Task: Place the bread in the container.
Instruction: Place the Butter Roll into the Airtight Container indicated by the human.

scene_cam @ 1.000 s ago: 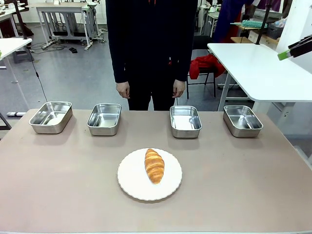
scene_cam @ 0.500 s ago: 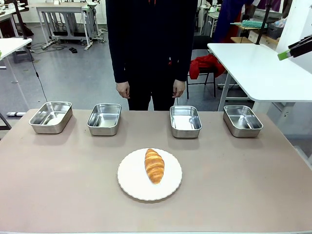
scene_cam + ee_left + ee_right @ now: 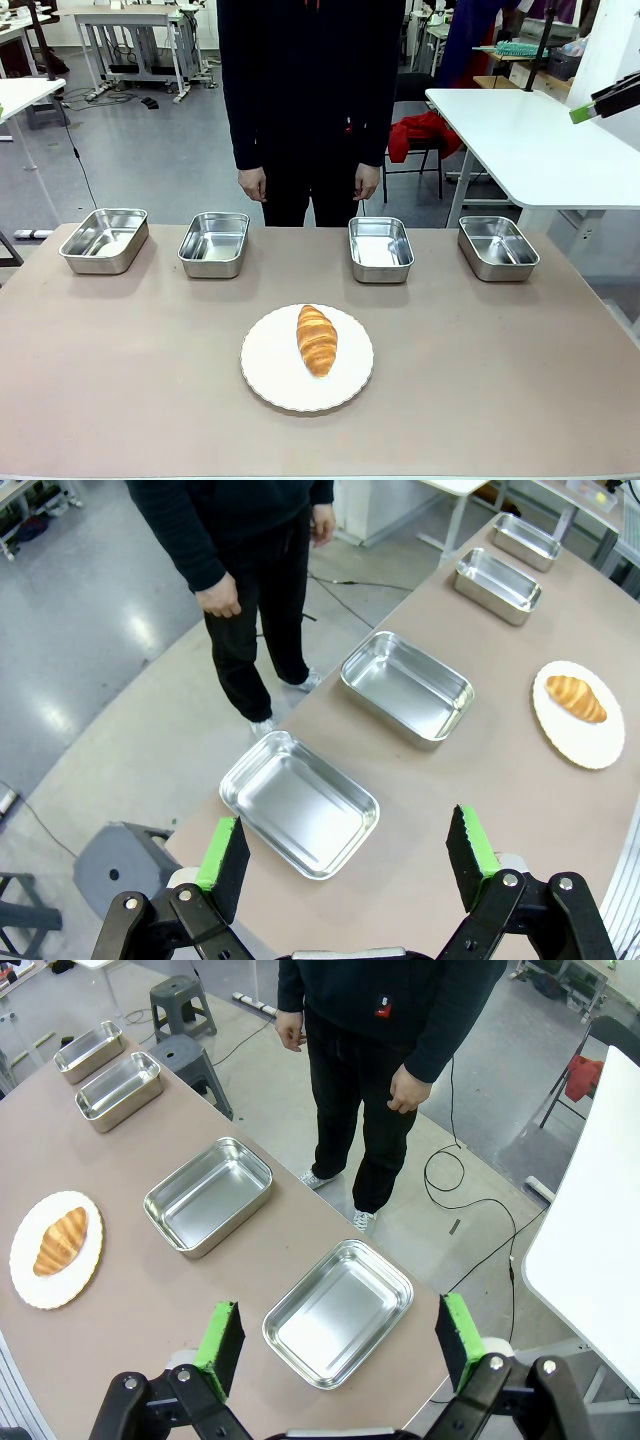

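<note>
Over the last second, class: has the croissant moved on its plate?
No. The croissant lies exactly where it did: lengthwise, just right of the middle of the scalloped white plate, a little nearer its far rim.

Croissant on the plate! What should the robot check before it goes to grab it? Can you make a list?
1. Bread lies uncovered on the plate: ok.
2. Left gripper open, holding nothing: ok.
3. Right gripper open, holding nothing: ok.
4. All four containers empty: ok.
5. Person's hands hang beside the body, off the table: ok.
6. Which container is meant for the bread: cannot tell.
</note>
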Action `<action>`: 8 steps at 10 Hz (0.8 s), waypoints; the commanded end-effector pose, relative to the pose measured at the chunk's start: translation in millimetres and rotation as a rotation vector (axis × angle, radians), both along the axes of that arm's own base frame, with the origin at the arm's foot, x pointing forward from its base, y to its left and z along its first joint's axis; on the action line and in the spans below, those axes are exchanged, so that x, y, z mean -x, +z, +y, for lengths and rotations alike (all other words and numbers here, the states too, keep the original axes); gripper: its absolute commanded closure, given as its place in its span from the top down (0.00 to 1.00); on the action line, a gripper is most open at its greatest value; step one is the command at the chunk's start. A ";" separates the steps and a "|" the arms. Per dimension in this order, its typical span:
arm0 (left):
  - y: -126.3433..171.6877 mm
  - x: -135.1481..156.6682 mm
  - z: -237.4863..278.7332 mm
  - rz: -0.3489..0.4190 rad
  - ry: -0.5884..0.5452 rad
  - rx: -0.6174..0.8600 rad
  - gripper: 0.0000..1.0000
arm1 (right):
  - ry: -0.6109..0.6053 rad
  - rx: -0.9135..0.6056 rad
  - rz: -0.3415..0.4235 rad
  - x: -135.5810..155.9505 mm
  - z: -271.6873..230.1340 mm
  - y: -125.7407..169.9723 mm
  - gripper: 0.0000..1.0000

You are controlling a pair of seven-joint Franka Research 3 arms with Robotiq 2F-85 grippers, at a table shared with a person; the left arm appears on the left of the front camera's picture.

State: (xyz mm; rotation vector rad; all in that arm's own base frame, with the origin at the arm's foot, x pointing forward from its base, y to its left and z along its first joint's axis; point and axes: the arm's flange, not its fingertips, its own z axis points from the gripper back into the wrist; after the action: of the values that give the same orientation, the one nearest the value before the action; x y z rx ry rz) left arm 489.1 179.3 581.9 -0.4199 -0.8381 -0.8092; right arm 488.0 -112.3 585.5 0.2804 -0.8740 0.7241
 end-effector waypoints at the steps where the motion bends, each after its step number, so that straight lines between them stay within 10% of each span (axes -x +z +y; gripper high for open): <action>1: 0.6 -0.4 -0.7 -0.008 -0.010 -0.005 1.00 | -0.003 -0.004 -0.002 0.3 -0.3 0.5 1.00; 8: 0.6 -0.4 -0.7 -0.008 -0.010 -0.005 1.00 | -0.003 -0.004 -0.002 0.3 -0.3 0.5 1.00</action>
State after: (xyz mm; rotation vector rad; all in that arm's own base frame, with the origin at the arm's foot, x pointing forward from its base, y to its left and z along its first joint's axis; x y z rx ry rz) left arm 489.1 179.3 581.9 -0.4199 -0.8381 -0.8092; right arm 488.0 -112.3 585.5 0.2804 -0.8740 0.7241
